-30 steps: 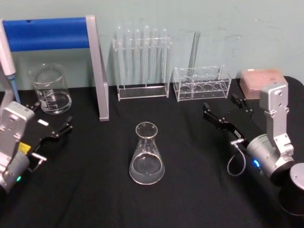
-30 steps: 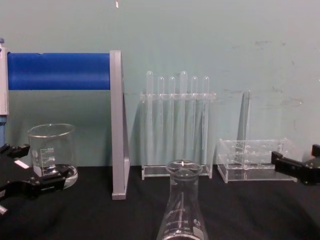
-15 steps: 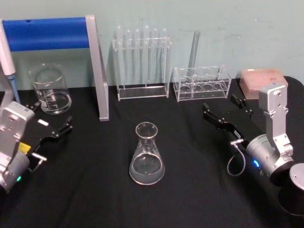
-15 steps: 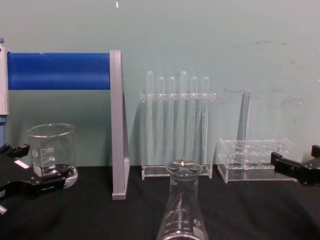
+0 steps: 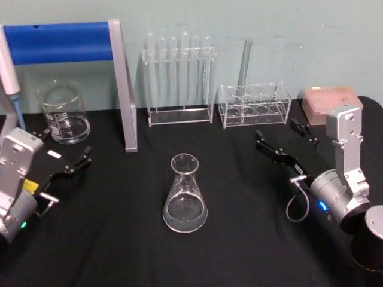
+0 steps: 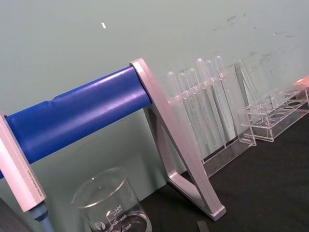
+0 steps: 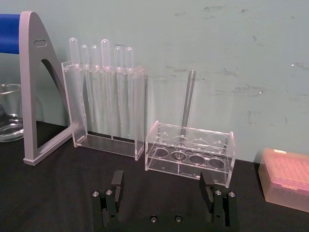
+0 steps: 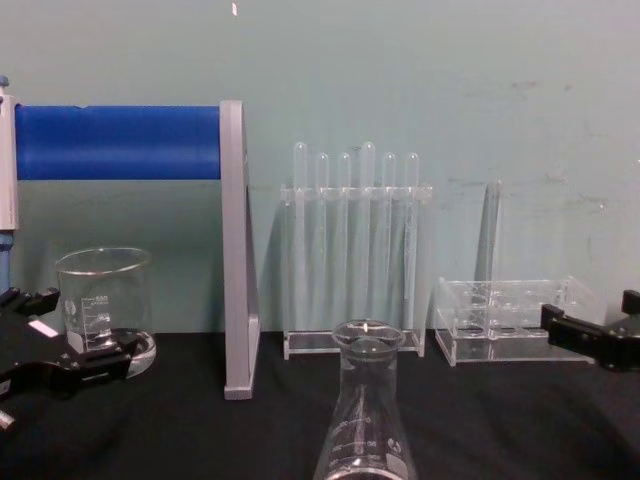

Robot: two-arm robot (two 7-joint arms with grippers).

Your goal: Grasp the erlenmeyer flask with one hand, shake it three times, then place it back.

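Observation:
The erlenmeyer flask (image 5: 185,194) stands upright on the black table, near its middle, with no gripper touching it. In the chest view the erlenmeyer flask (image 8: 366,420) rises at the bottom centre, white marks on its wall. My left gripper (image 5: 64,146) rests open at the left, well apart from the flask, and the same left gripper (image 8: 65,335) lies in front of a beaker. At the right, my right gripper (image 5: 281,134) is open and empty, also far from the flask. The right wrist view shows the right gripper (image 7: 161,186) with both fingers (image 7: 117,181) spread wide.
A glass beaker (image 5: 63,112) stands back left, beside a blue-and-grey stand (image 5: 122,89) and a pipette (image 5: 9,72). A rack of test tubes (image 5: 179,78) and a low clear rack (image 5: 254,104) line the back. A pink tip box (image 5: 329,101) sits back right.

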